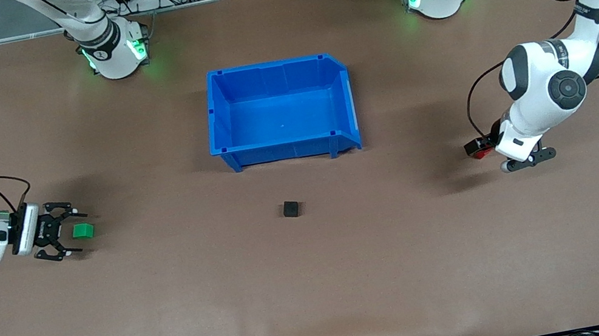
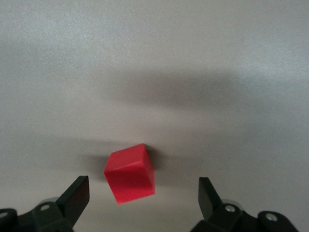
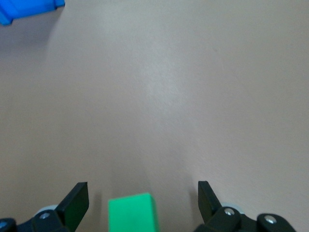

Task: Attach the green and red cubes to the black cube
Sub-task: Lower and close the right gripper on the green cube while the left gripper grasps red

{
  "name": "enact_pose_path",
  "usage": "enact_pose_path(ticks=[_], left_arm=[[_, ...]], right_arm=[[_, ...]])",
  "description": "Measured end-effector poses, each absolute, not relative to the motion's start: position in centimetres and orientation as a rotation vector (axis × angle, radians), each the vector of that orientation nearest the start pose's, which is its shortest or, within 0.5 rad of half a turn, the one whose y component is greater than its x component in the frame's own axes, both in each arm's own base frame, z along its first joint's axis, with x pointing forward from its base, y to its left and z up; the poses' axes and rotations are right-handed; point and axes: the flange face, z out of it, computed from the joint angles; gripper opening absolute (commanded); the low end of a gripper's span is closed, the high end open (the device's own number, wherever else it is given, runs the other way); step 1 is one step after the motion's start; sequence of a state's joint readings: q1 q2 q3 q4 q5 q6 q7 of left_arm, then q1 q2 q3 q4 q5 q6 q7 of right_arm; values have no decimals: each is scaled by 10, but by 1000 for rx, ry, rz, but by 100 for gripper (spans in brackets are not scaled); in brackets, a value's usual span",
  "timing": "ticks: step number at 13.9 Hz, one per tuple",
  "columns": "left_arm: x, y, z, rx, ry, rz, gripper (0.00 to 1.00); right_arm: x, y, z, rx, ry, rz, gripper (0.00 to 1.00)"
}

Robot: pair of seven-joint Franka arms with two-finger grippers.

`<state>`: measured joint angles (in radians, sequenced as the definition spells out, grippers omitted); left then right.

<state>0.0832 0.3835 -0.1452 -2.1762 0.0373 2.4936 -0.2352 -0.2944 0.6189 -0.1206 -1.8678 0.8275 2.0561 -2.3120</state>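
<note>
Surface: a wide brown matte surface [image 1: 177, 312] carries all the things; the two arm bases stand along its edge farthest from the front camera.
Black cube: the small plain matte black cube [image 1: 291, 209] rests alone on the surface near its middle, nearer to the front camera than the bin and well apart from both other cubes.
Blue bin: the open blue plastic bin [image 1: 217, 121] sits at the middle of the surface, farther from the front camera than the black cube; one corner of it shows in the right wrist view [image 3: 29, 9].
Green cube: the small green cube [image 1: 83, 231] lies on the surface toward the right arm's end; in the right wrist view [image 3: 133, 212] it sits between the two black fingers, with a gap on each side.
Red cube: the small red cube [image 2: 129, 174] lies on the surface toward the left arm's end, turned at an angle to the fingers; in the front view [image 1: 478, 149] only a part shows beside the left arm's wrist.
Right gripper: the right gripper [image 1: 66, 234] is low over the surface, its jaws spread wide about the green cube, gripping nothing [image 3: 143, 200].
Left gripper: the left gripper [image 2: 144, 193] hangs over the red cube with jaws wide apart, the cube between them but untouched; in the front view the arm hides the fingers.
</note>
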Motion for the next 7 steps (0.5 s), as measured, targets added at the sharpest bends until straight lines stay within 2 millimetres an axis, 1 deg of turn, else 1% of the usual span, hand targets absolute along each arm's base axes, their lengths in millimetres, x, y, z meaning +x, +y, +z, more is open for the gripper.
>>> enact_pose_path(ticks=[2,4,6,7], left_arm=[[554,-32,202,-3152,-252,115,86],[554,-29,198,-3150,-270,123,78],[553,-23,195,-3142,-339,131,72],[553,-20,193,-3139,-369,135,72]], right_arm=[[567,-211,164,-2005,-1640,-647,100],[568,-212,163,-1986,-1669,-656,100],[572,-204,165,-1944,-1730,-644,100],[576,-197,166,-1922,-1777,-610,100]])
